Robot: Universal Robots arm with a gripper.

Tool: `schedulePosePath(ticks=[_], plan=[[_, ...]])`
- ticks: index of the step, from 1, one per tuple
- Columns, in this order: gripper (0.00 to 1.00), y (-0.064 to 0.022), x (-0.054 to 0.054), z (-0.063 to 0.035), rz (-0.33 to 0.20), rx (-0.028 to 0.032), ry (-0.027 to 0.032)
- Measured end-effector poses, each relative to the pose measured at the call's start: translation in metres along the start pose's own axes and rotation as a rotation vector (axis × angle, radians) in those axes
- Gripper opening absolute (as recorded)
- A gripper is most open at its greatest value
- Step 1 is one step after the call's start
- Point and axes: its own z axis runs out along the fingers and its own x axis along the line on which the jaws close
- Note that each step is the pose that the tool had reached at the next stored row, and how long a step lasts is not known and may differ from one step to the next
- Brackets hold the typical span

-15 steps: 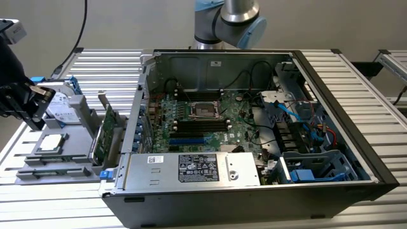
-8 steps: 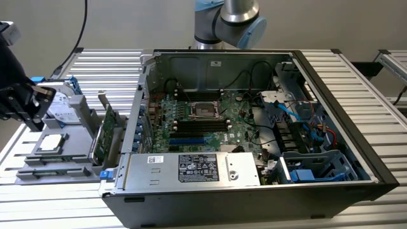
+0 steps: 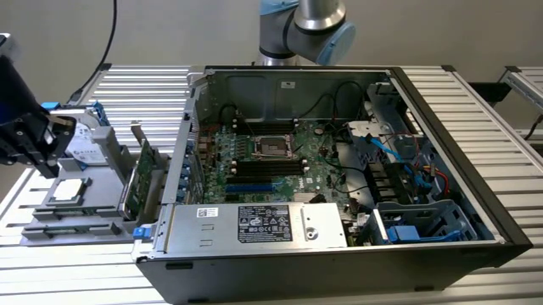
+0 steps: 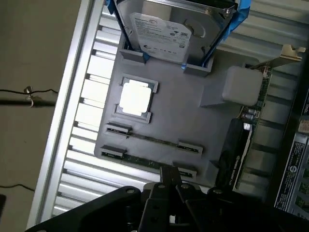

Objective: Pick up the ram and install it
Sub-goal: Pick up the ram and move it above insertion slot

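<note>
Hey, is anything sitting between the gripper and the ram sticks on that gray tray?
Nothing visible. The gripper hangs well above the nearer ram stick in its gray tray, with only open space between. The processor and hard drive lie farther along the tray, and the expansion card stands off to one side.

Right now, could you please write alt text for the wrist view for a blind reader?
The black gripper is poised over the nearer of two thin green ram sticks standing on edge in a grey plastic tray, which also holds a square silver processor and a blue-framed hard drive.
</note>
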Motion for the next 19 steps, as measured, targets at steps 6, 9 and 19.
schedulePosePath(ticks=[6, 9, 19], plan=[[0.11, -0.0002, 0.0, 0.0039, -0.109, 0.0034, 0.0053], [0.11, -0.0003, 0.0, 0.0058, -0.164, 0.0051, 0.008], [0.11, -0.0006, 0.0, 0.0118, -0.345, 0.0107, 0.0171]])
